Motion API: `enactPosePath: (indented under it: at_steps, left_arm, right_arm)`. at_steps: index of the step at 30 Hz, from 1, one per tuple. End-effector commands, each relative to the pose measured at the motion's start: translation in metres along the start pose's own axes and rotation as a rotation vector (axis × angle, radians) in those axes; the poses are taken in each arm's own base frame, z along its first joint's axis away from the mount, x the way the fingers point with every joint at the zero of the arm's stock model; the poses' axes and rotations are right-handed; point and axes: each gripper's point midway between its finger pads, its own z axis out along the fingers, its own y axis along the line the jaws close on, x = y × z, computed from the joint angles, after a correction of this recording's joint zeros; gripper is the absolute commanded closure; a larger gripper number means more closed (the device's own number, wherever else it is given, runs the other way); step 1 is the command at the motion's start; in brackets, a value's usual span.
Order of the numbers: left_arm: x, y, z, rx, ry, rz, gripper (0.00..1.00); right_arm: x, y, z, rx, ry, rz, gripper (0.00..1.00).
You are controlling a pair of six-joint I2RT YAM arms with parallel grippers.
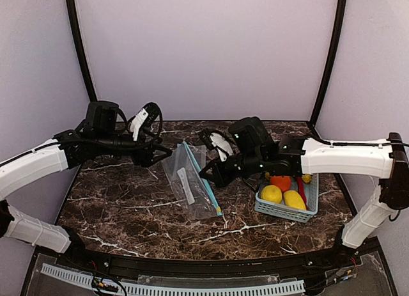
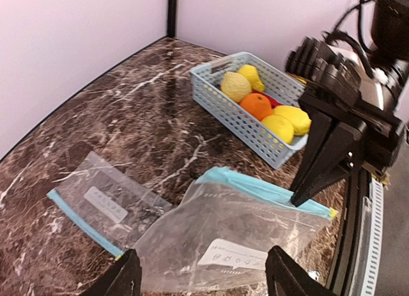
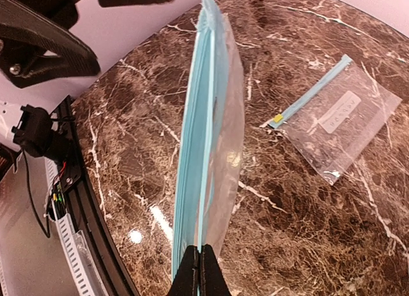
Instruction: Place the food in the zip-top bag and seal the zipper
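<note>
Pinching the blue zipper edge, my right gripper (image 3: 201, 270) is clenched on the zip-top bag (image 3: 220, 149) and holds it up edge-on above the tabletop (image 3: 307, 245). In the right wrist view the two blue strips lie flat against each other, so I judge the mouth is not yet spread. My left gripper (image 2: 206, 273) is released, its jaws wide apart, with the lower part of the bag just ahead of them; I see no contact there. Further out, a second bag (image 2: 102, 206) lies flat on the tabletop beside the held one, apart from it. Beyond that sits the pale blue basket (image 2: 223, 107), and all the food (image 2: 281, 123) I can see is inside it: the yellow pieces and the orange (image 2: 257, 106) piled together. Nothing is in the bag. As I read it, the task is at its start: the mouth has to be opened, each piece carried across from the basket, and the zipper pressed closed.
</note>
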Motion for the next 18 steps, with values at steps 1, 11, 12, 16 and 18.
enactPosePath:
  at_steps: [1, 11, 12, 16, 18]
  left_arm:
    - [-0.039, 0.03, -0.025, -0.221, -0.143, -0.06, 0.29]
    - [-0.059, 0.0, 0.036, 0.099, -0.124, -0.438, 0.29]
    - [-0.054, -0.006, 0.047, 0.138, -0.104, -0.451, 0.29]
    - [-0.031, -0.019, 0.067, 0.199, -0.044, -0.508, 0.29]
    - [-0.022, -0.022, 0.073, 0.214, -0.027, -0.524, 0.29]
  right_arm:
    - [-0.023, -0.029, -0.008, 0.176, -0.093, 0.095, 1.0]
    - [-0.037, -0.05, -0.02, 0.304, -0.171, 0.172, 1.0]
    - [-0.037, -0.049, -0.018, 0.299, -0.175, 0.179, 1.0]
    - [-0.037, -0.043, -0.006, 0.279, -0.175, 0.187, 1.0]
    - [-0.037, -0.04, 0.0, 0.275, -0.171, 0.188, 1.0]
